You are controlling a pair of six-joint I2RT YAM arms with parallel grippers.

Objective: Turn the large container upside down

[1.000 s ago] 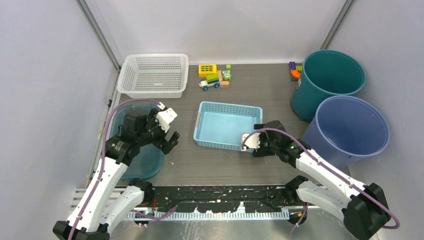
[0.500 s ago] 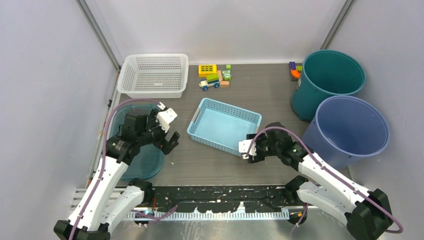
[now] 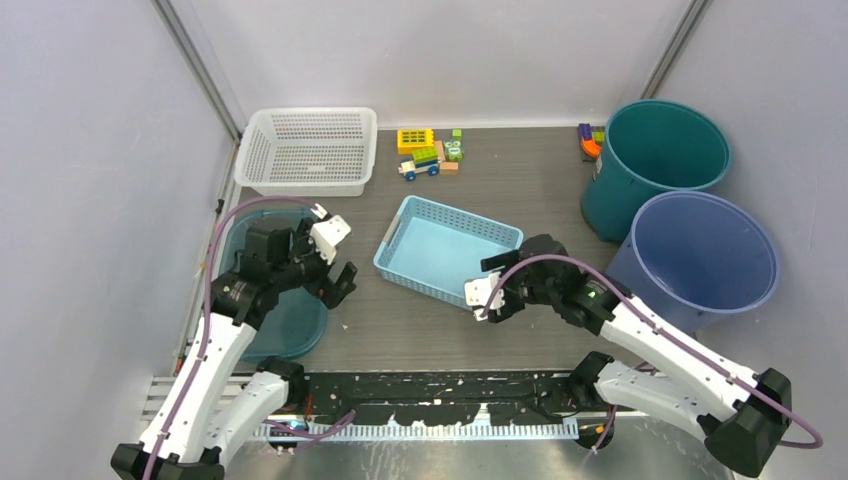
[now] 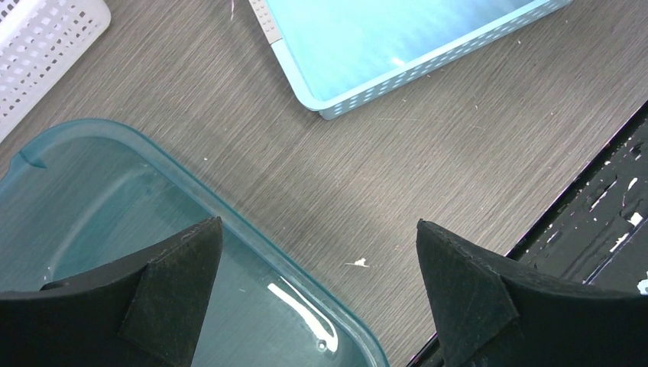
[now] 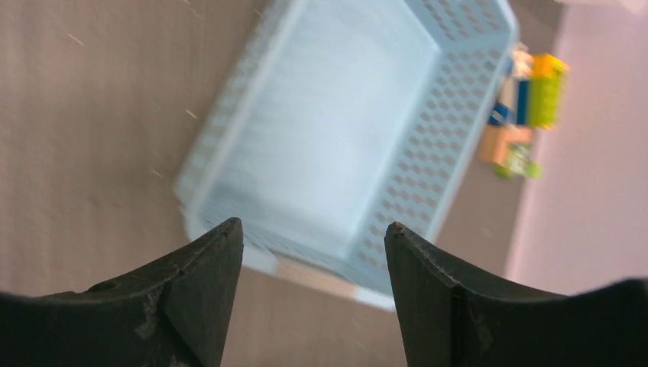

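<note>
The large container, a light blue perforated basket point(image 3: 447, 258), sits open side up and skewed on the table's middle. In the right wrist view the basket point(image 5: 336, 130) looks blurred, just beyond the fingertips. My right gripper point(image 3: 488, 285) is open at the basket's near right corner. The basket's wall and bare table show between its jaws point(image 5: 312, 225). My left gripper point(image 3: 338, 258) hangs wide open and empty to the left of the basket. In the left wrist view it point(image 4: 318, 223) straddles the rim of a clear teal tub point(image 4: 92, 199), with the basket point(image 4: 397, 38) at the top.
The teal tub point(image 3: 290, 320) lies under the left arm. A white basket point(image 3: 307, 150) stands at the back left, toy blocks point(image 3: 428, 152) beside it. A teal bucket point(image 3: 655, 160) and a blue bucket point(image 3: 700, 255) fill the right side. A black rail point(image 3: 440, 390) runs along the near edge.
The blue basket has swung askew and slid left. My right gripper narrowed a little, moved left along the basket's near side and now stands off its corner. The left arm barely moved.
</note>
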